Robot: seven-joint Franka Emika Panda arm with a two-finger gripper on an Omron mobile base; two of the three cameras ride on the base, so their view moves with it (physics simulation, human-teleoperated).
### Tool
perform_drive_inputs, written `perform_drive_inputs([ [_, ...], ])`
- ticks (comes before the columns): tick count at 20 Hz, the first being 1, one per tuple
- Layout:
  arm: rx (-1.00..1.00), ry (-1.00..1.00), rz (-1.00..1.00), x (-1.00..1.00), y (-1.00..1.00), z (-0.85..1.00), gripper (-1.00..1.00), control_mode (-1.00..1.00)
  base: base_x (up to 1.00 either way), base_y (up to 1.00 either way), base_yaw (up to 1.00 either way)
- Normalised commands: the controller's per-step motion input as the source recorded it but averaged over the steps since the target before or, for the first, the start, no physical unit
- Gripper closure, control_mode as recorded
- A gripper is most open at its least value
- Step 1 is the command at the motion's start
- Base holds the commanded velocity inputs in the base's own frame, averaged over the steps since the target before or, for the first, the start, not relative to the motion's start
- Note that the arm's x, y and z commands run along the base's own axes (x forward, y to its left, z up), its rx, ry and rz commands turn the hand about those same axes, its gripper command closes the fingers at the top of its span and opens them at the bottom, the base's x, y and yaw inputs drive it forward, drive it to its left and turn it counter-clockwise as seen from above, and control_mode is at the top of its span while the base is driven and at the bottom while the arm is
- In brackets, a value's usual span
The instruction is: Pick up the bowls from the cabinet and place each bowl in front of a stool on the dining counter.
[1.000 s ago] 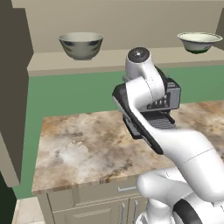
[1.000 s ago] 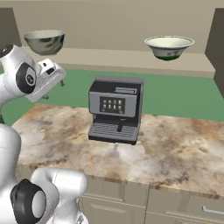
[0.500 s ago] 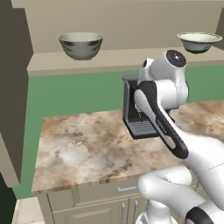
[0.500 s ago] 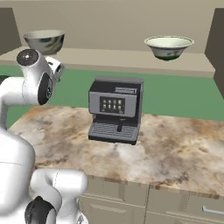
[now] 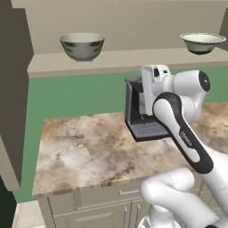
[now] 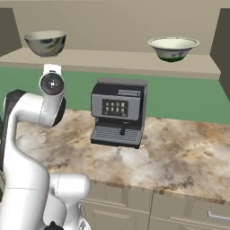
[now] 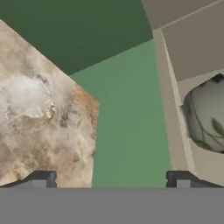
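Two bowls (image 5: 83, 45) (image 5: 201, 42) rest on the cabinet (image 5: 111, 60) shelf; the tool (image 7: 111, 180) is spread, 'FRANKA' legible on the arm.

Brightness: I see even, soft, rendered light in all three views, nothing dim.
Shadows: faint shade under the coffee machine (image 6: 118, 117) and beneath the cabinet (image 5: 124, 60) shelf; the upper part of the green wall (image 7: 131, 127) looks darker in my hand view.
Glare: a mild sheen on each of the bowls (image 5: 83, 45).
Sharpness: base views crisp; my hand view is coarse, blurry on the stone counter (image 7: 39, 118).
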Motion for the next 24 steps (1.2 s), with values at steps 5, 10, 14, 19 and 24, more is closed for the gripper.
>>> perform_drive_inputs([
  [5, -0.31, -0.09, 0.19, 0.0, 0.02, 0.67, -1.0, -1.0, 0.0, 0.0, 0.0],
  [10, -0.11, -0.05, 0.0, 0.0, 0.1, 0.53, -1.0, -1.0, 0.0, 0.0, 0.0],
  [14, -0.03, -0.06, 0.0, 0.05, 0.09, 0.1, -1.0, -1.0, 0.0, 0.0, 0.0],
  [19, 0.11, -0.16, -0.01, 0.06, 0.0, 0.04, -1.0, -1.0, 0.0, 0.0, 0.0],
  [24, 0.03, -0.13, -0.02, 0.12, 0.0, 0.31, -1.0, -1.0, 0.0, 0.0, 0.0],
])
